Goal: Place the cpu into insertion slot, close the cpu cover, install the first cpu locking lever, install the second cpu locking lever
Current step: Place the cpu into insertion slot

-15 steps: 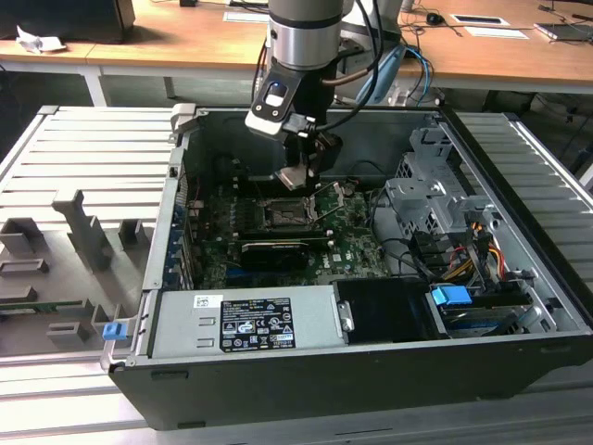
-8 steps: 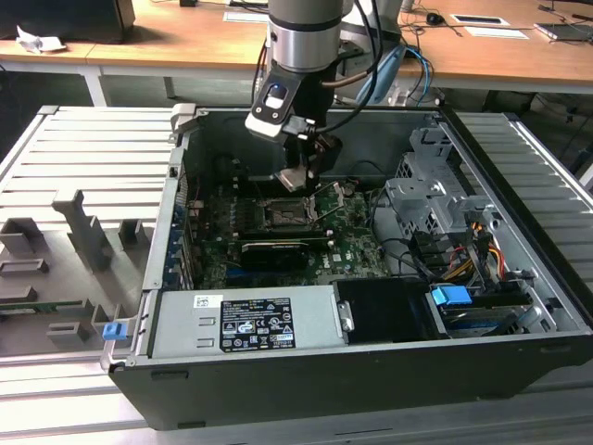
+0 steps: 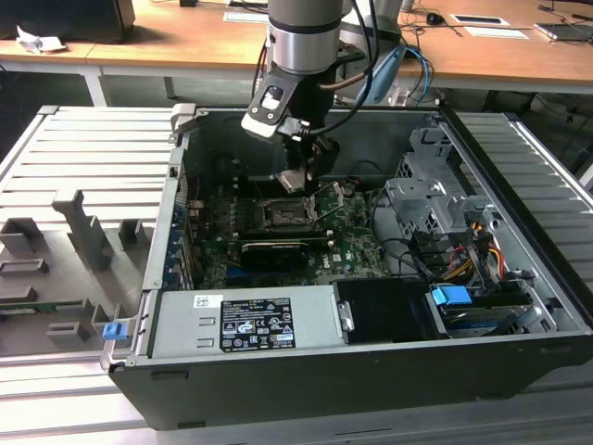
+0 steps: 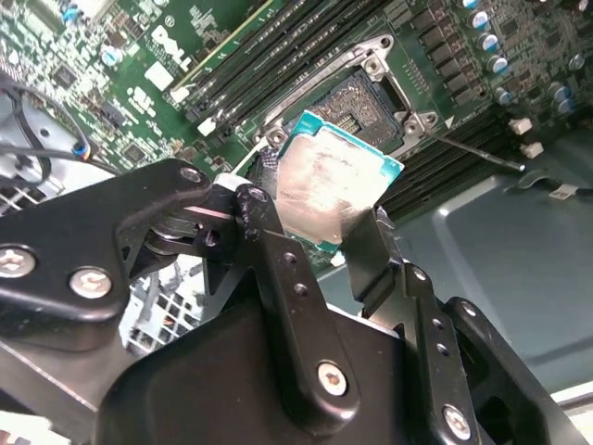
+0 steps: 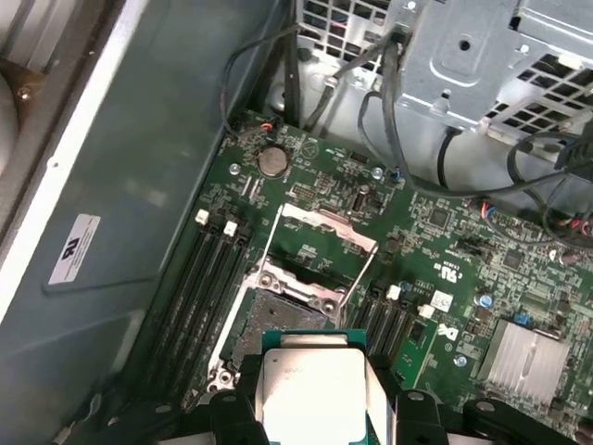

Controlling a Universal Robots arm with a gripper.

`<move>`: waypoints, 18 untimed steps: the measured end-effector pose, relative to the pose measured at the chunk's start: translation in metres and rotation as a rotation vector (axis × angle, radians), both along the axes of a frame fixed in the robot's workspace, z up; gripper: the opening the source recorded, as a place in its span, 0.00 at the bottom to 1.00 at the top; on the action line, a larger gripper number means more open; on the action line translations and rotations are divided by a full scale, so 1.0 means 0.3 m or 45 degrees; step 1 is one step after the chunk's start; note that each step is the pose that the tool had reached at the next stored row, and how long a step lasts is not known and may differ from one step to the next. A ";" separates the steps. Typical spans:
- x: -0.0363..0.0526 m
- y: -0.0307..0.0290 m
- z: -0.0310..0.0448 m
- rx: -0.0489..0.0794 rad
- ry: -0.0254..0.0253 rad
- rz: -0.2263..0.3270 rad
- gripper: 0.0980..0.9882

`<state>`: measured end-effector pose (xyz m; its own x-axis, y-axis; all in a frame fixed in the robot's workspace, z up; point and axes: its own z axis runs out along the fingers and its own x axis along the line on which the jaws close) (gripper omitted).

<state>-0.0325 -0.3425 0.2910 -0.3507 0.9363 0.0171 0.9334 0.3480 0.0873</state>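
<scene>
My gripper [image 4: 313,221] pinching the cpu [image 4: 338,176] by its edges, hovering above the insertion slot [image 4: 357,107]; cpu cover [image 5: 326,232] stands open. Imo I need chip level & square w/ rim, no tilt

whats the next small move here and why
Probably ease the cpu down toward the insertion slot, checking alignment first: the end effector is shut on the chip, which hangs above the open socket, and the cpu cover stands raised out of the way.
</scene>
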 end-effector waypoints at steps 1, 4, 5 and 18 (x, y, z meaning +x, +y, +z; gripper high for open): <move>0.000 0.000 -0.002 0.000 0.0000 -0.029 0.48; 0.000 0.000 -0.003 0.000 0.0001 -0.073 0.48; 0.000 0.000 -0.004 0.000 0.0001 -0.078 0.48; 0.000 0.000 -0.020 0.000 0.0000 -0.080 0.48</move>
<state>-0.0325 -0.3425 0.2851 -0.2912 0.9565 0.0172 0.9534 0.2887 0.0874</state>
